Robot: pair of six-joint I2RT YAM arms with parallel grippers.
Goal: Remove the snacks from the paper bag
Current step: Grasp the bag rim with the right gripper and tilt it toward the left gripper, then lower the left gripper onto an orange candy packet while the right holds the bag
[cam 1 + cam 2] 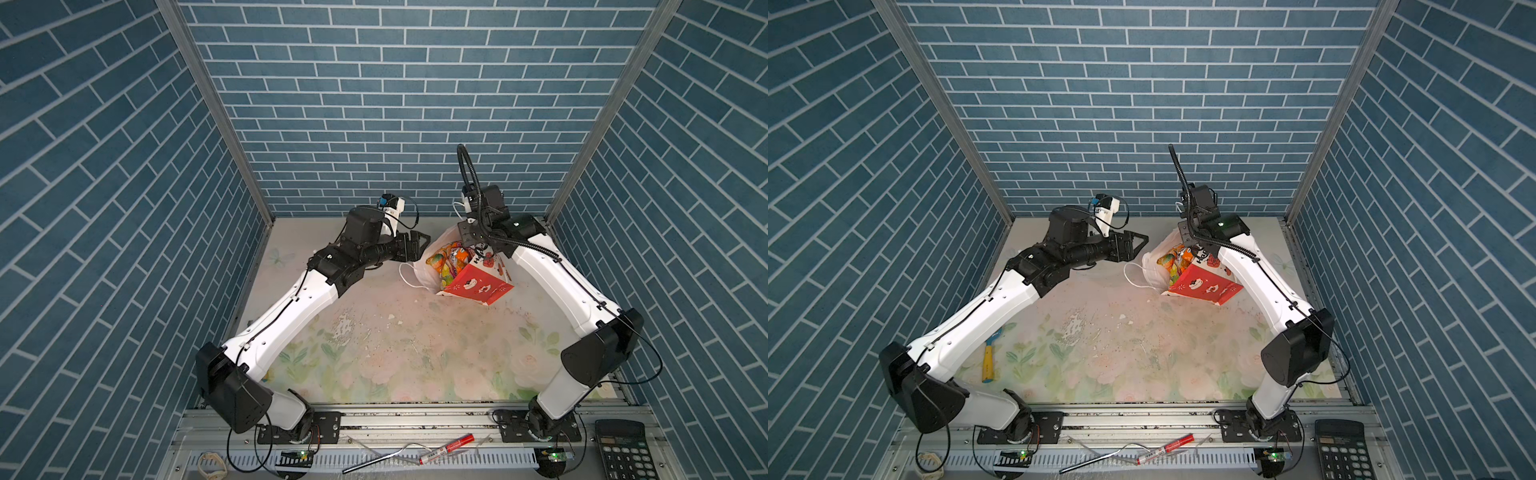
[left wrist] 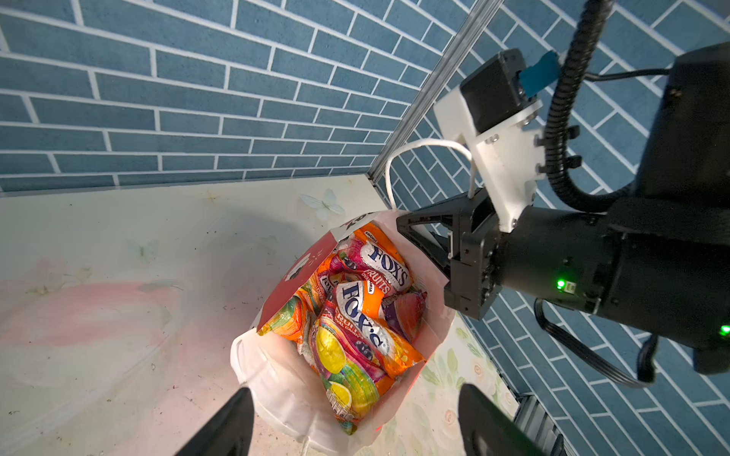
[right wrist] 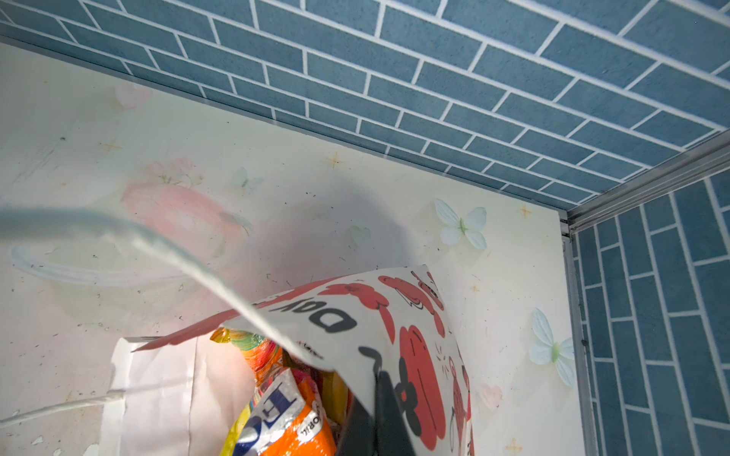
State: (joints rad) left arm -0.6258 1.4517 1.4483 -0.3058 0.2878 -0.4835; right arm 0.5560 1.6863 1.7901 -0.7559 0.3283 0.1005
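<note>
1 paper bag [image 2: 282, 381]; at least 3 snacks [image 2: 355, 316]; 1 calculator [image 1: 623, 451].

The floral-print table [image 1: 395, 357], scuffed and flecked, carries the paper bag [image 1: 478, 289] at one o'clock and a yellow-handled tool [image 1: 988, 361] at eight.

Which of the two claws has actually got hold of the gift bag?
The right gripper: its jaws are shut on the rim of the paper bag. The left gripper hangs open beside the bag's mouth, touching nothing.
</note>
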